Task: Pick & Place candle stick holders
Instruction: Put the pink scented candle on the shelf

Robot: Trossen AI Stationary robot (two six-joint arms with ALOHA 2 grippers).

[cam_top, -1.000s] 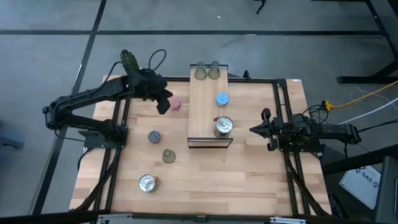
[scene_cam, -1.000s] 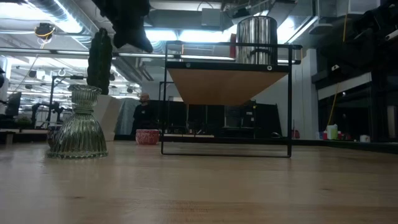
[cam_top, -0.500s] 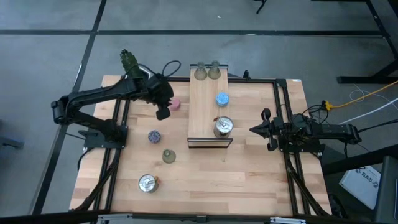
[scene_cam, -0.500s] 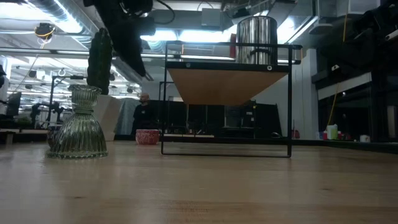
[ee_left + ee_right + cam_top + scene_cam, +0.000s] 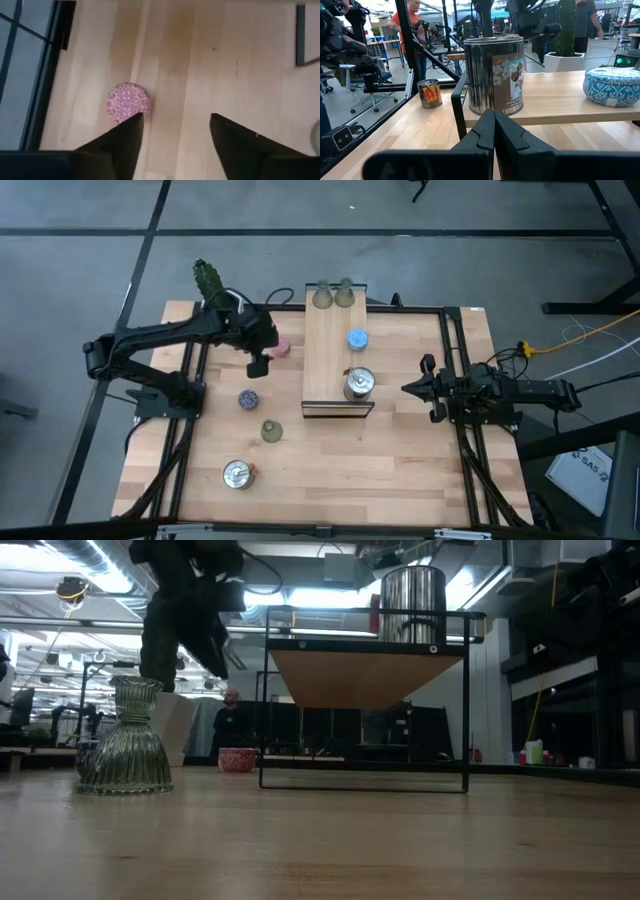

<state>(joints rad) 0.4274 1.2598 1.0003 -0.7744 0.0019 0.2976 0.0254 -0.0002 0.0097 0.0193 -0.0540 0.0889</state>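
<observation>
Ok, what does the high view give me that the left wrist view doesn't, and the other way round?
High view only: the blue holder and a silver holder on the wooden board, two green holders at its far end, the purple holder, third green holder and second silver holder on the table, and the shut right gripper.
Left wrist view only: the left gripper with jaws apart, the pink holder off to one side of the gap.
Both: pink holder, left gripper, table.
</observation>
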